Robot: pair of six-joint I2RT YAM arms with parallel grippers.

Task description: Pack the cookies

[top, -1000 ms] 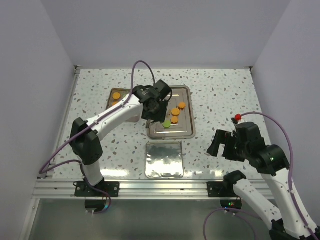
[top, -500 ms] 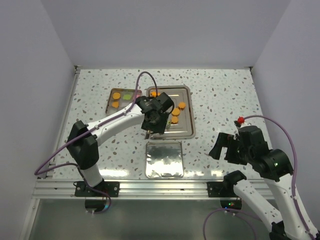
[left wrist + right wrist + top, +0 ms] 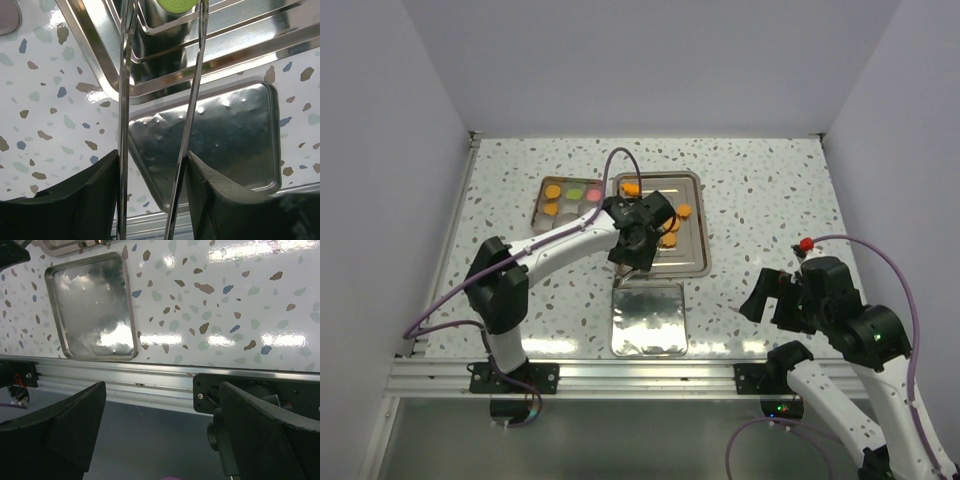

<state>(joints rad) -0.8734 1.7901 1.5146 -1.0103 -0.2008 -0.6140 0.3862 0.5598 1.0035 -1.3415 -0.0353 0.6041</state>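
Note:
My left gripper [image 3: 636, 243] [image 3: 152, 156] is shut on metal tongs [image 3: 124, 100]. The tong tips reach over the steel tray [image 3: 693, 262] [image 3: 95, 50], with a green cookie [image 3: 176, 4] between them at the top edge of the left wrist view. Orange cookies [image 3: 684, 211] lie on the tray. The grey compartment box [image 3: 542, 221] to its left holds orange cookies [image 3: 552, 191], a green one [image 3: 575, 193] and a pink one [image 3: 593, 194]. My right gripper [image 3: 767, 294] [image 3: 162, 390] is open and empty, at the near right.
A shiny flat metal lid [image 3: 649, 318] [image 3: 220, 135] [image 3: 92, 310] lies near the front edge, just in front of the tray. The aluminium rail [image 3: 150, 377] runs along the table's near edge. White walls close in the left, right and back.
My left gripper has swung from the tray's far left toward its near edge with the tongs. The box's green and pink cookies are now uncovered. The right arm shifted slightly.

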